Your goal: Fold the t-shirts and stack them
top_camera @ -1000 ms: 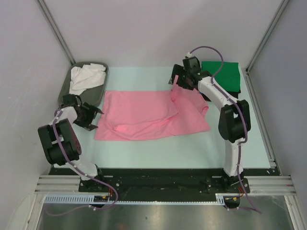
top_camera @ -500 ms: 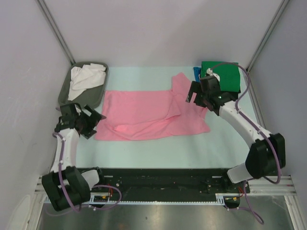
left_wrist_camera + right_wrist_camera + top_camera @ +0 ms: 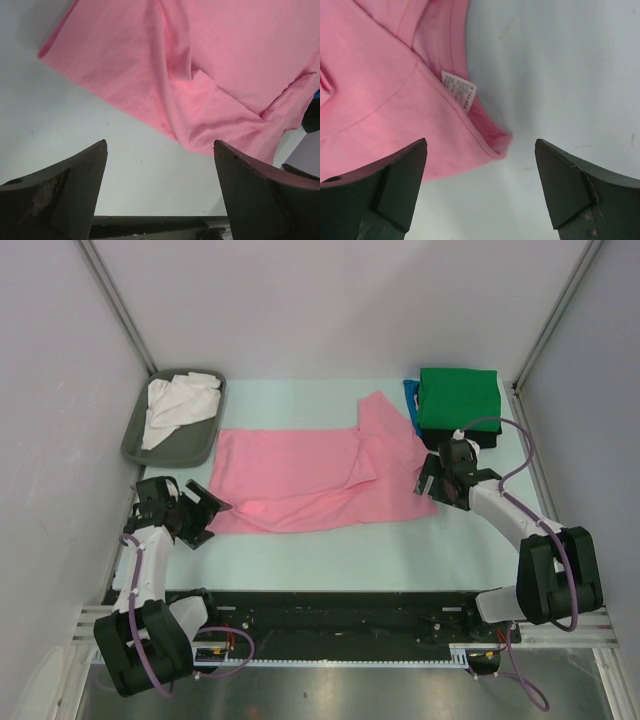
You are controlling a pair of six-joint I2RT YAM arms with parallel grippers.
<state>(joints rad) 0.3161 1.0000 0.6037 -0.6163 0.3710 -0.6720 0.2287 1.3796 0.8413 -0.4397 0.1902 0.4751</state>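
The pink t-shirt (image 3: 300, 475) lies spread across the middle of the table, partly folded, with loose folds. My left gripper (image 3: 208, 520) stands open and empty just off its near left corner, with the pink cloth (image 3: 200, 65) ahead of the fingers. My right gripper (image 3: 427, 480) is open and empty at the shirt's near right corner, where the collar with its white label (image 3: 459, 88) lies between and ahead of the fingers. A folded green t-shirt (image 3: 458, 398) tops a stack at the back right; blue (image 3: 410, 400) and black (image 3: 487, 440) edges show beneath it. A white t-shirt (image 3: 170, 405) is crumpled in the tray.
The grey tray (image 3: 135, 445) stands at the back left, close to the pink shirt's left edge. Upright frame posts (image 3: 115, 300) and white walls close in both sides. A black rail (image 3: 340, 610) runs along the near edge.
The right gripper drew back to the pink shirt's near right corner. The left gripper moved nearer. It opened wider.
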